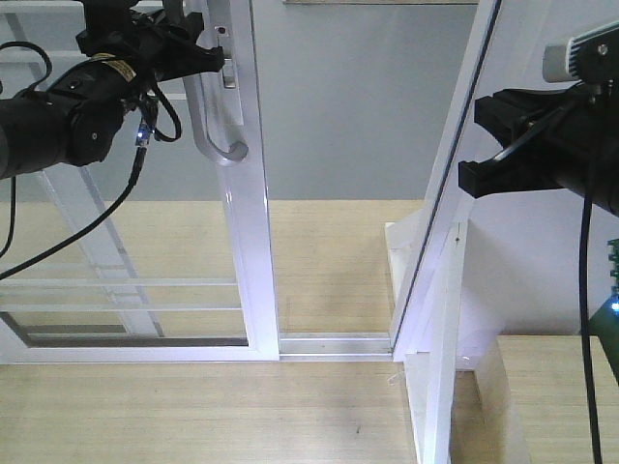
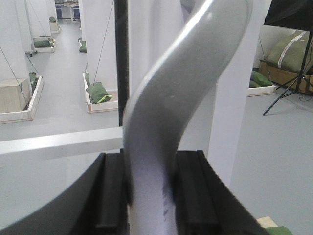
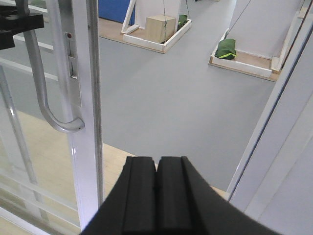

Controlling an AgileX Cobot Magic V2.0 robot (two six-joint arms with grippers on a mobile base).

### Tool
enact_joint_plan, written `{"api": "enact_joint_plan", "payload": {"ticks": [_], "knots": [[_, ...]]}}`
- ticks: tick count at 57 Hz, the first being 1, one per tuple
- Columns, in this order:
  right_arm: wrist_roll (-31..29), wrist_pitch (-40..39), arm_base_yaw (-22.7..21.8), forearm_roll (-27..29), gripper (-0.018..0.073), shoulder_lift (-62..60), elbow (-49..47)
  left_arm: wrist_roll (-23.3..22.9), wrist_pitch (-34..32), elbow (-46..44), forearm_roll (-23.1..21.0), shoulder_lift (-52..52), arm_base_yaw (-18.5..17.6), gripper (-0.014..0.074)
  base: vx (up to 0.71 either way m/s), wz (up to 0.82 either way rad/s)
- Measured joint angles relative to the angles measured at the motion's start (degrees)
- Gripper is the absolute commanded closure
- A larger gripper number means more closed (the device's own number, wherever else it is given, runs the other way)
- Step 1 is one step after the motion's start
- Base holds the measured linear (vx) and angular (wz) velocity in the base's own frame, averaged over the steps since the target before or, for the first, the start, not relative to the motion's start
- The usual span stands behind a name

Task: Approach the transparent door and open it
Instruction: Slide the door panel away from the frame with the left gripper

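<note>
Left claw [image 2: 149,166] pinches the curved silver handle [image 2: 186,88] between its black pads, at the upper left of the front view. That handle runs up and down the white stile of the glass door [image 1: 253,242], so the pull should go sideways, toward the left edge, along the floor track [image 1: 334,343]. A gap shows between stile and frame. Right claw [image 3: 157,164], pressed together and empty, hangs well apart at the right. Grey floor [image 1: 338,116] lies beyond.
</note>
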Motion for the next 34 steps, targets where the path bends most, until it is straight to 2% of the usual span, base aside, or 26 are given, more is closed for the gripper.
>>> {"api": "enact_joint_plan", "payload": {"ticks": [8,15,34], "knots": [[0.0,0.0,0.0,-0.11,0.0558,0.0,0.0,0.24,1.83,0.0,0.39,-0.74,0.65,0.0596,0.0,0.0],[0.0,0.0,0.0,-0.16,0.0558,0.0,0.0,2.4,5.17,0.0,0.34,-2.13,1.37,0.0596,0.0,0.0],[0.0,0.0,0.0,-0.16,0.0558,0.0,0.0,4.61,12.34,0.0,-2.64,-5.46,3.46,0.0596,0.0,0.0]]}}
